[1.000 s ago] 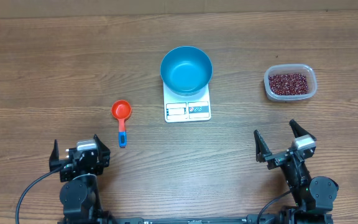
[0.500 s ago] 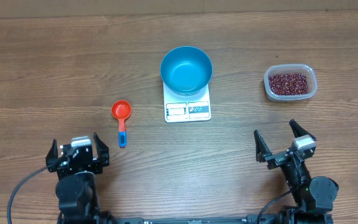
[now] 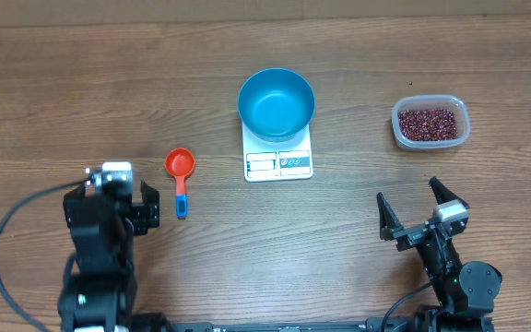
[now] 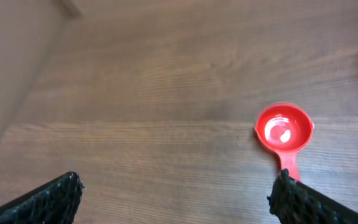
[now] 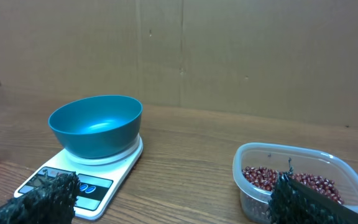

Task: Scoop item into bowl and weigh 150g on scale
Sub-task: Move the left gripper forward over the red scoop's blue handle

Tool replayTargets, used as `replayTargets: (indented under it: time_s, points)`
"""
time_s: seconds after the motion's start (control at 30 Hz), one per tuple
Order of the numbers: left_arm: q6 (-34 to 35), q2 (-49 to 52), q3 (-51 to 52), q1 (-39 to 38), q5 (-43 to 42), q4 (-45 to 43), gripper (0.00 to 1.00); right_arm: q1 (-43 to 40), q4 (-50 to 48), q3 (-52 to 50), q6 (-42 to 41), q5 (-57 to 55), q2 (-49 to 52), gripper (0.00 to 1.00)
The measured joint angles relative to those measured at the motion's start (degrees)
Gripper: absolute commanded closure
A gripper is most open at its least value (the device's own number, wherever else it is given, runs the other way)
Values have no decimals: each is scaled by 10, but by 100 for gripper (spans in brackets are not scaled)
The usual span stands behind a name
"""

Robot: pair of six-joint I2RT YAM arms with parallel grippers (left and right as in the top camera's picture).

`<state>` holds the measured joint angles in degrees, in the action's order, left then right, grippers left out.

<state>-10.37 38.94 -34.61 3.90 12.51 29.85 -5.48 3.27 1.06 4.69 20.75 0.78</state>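
Observation:
The light blue bowl [image 3: 277, 103] stands empty on the white scale [image 3: 278, 163] at the table's middle. Dark red beans [image 3: 428, 123] lie in a clear plastic tub [image 3: 459, 138] at the right. A red scoop [image 3: 180, 164] with a blue handle lies left of the scale. My left gripper [image 3: 109, 205] hangs open just left of the scoop, facing down; in the left wrist view the scoop [image 4: 283, 127] lies by the right finger [image 4: 294, 199]. My right gripper [image 3: 408, 198] rests open at the front right, nothing in it, looking at the bowl [image 5: 95, 124] and the beans [image 5: 291, 177].
Bare wooden table [image 3: 81, 83] lies all around the objects. A cardboard wall [image 5: 229, 50] stands behind the table. The left arm's black cable [image 3: 7, 231] loops at the front left.
My left arm has moved forward from the front edge toward the scoop and tipped its gripper down at the table. The right arm has stayed still.

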Motion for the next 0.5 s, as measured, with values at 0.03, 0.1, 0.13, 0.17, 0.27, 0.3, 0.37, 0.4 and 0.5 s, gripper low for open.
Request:
replayTargets:
  time_s: [0.03, 0.1, 0.13, 0.17, 0.27, 0.3, 0.37, 0.4, 0.5]
  points:
    - [2, 19, -13, 0, -1, 9, 0, 0, 0, 0, 0, 0, 0, 0]
    - [7, 58, -41, 0, -6, 28, 0, 0, 0, 0, 0, 0, 0, 0]
    - [10, 78, -55, 0, -7, 38, 0, 0, 0, 0, 0, 0, 0, 0]
    - [12, 95, -68, 0, -8, 49, 0, 0, 0, 0, 0, 0, 0, 0]
    - [17, 149, -109, 0, -12, 79, 0, 0, 0, 0, 0, 0, 0, 0]
    - [18, 167, -122, 0, -12, 90, 0, 0, 0, 0, 0, 0, 0, 0]
    - [19, 196, -146, 0, -12, 107, 0, 0, 0, 0, 0, 0, 0, 0]
    - [20, 209, -156, 0, -13, 117, 0, 0, 0, 0, 0, 0, 0, 0]
    - [28, 246, -186, 0, -14, 140, 0, 0, 0, 0, 0, 0, 0, 0]
